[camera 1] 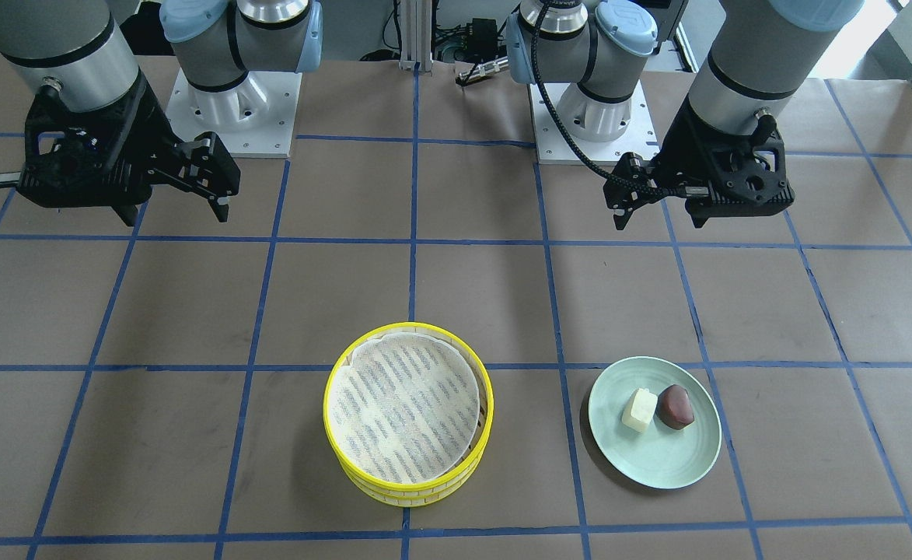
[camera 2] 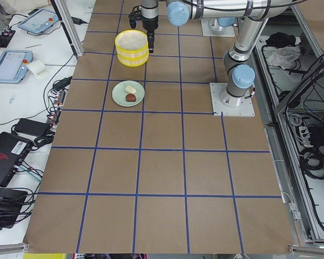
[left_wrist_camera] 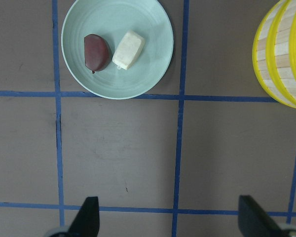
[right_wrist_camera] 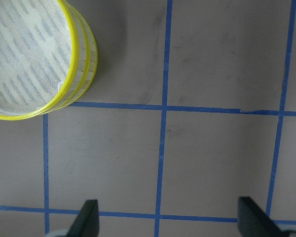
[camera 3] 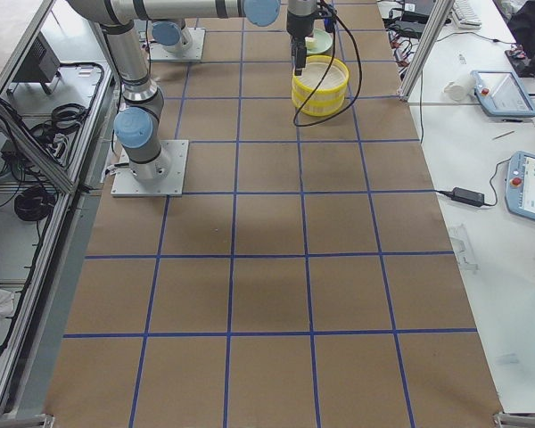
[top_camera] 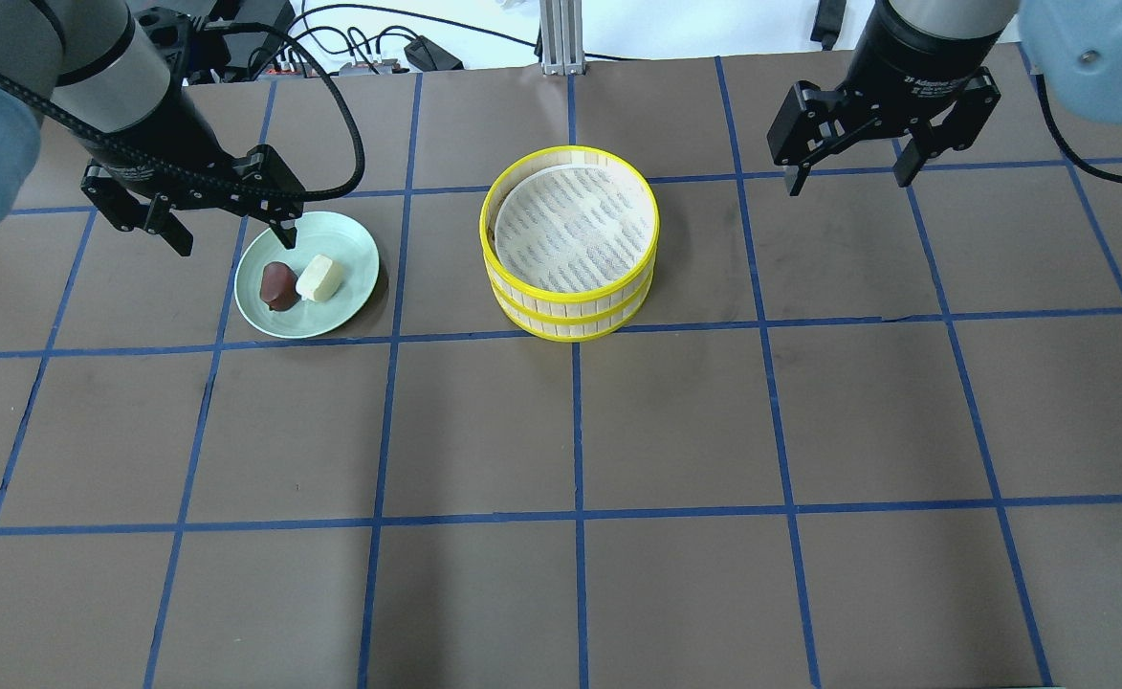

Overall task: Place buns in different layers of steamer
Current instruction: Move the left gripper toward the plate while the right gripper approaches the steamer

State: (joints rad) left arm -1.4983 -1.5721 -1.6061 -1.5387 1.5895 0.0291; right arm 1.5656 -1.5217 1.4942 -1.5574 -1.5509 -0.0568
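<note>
Overhead exterior view: I found the left gripper (top_camera: 235, 241) raised near the pale green plate (top_camera: 345, 254), its fingers spread wide and gripping nothing. The cream-white bun (top_camera: 319, 277) and the dark reddish-brown bun (top_camera: 278, 285) lay side by side on that plate, to the left of the steamer (top_camera: 575, 311). The steamer's yellow-rimmed layers (top_camera: 522, 304) stood stacked, and the white liner (top_camera: 575, 230) showed in the top one. The right gripper (top_camera: 849, 182) hung equally spread above the table (top_camera: 675, 421), well apart from the steamer.
</note>
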